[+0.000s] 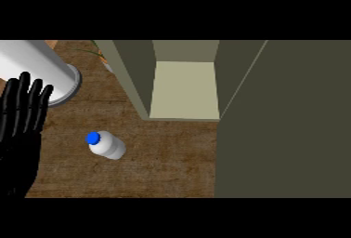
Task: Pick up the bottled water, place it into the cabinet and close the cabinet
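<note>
Water bottle (106, 145), blue cap, seen standing on wooden bench (165, 162), near-left of open cabinet (185, 90). Left robot hand (21, 135) held at left edge, fingers straight, nothing gripped. Cabinet door (284, 121) swung open at right.

We see a white bottle (108, 146) with blue cap (93, 138), brown wood-grain counter (165, 158), olive-grey cabinet (288, 116), black hand (21, 130).

I look down on a brown wood-grain counter (165, 162); a white cylinder (37, 65) lies at its upper left.
</note>
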Motion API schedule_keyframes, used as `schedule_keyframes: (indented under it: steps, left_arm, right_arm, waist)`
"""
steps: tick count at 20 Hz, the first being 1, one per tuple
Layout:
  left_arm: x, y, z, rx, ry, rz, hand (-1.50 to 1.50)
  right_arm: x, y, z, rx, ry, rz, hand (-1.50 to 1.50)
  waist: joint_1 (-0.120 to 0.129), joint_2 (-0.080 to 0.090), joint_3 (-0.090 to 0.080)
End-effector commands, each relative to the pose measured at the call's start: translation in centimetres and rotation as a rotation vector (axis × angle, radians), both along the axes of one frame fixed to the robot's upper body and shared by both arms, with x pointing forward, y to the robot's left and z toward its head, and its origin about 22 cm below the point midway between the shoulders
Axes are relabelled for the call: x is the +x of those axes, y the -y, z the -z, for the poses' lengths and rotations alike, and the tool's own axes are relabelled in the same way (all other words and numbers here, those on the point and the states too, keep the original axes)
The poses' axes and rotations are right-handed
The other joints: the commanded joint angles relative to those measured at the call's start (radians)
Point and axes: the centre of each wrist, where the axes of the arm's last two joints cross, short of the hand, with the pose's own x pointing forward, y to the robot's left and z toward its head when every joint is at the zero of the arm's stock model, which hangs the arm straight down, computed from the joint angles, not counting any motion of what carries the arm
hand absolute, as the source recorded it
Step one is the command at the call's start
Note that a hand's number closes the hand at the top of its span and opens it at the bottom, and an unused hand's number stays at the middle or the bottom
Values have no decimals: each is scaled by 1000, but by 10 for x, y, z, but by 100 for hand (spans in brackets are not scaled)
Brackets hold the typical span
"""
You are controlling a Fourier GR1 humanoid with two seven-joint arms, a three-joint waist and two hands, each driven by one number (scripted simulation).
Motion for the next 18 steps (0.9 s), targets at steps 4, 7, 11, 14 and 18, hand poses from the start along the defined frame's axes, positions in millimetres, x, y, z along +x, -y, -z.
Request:
schedule_keyframes:
  steps: [4, 7, 11, 14, 18]
  left_arm:
    - [-13, -14, 12, -14, 39, -487, -150]
    - [-10, -18, 14, -226, -28, -654, -150]
    - [-25, 15, 10, -280, -50, -717, -150]
    - [-20, 46, 11, -288, -40, -732, -150]
    - [-29, 55, 2, -287, -88, -793, -150]
  right_arm:
    - [-17, 2, 4, 37, -25, 24, -150]
    - [-27, -15, 11, 62, -136, -229, -150]
    - [-59, -14, -1, 80, -171, -311, -150]
    - [-77, -11, -12, 78, -149, -319, -150]
    - [-110, -7, -24, 82, -174, -317, -150]
  waist:
    - [-19, -12, 6]
    - [-16, -12, 4]
    - [-36, -18, 6]
    - [-37, -13, 6]
    - [-33, -14, 7]
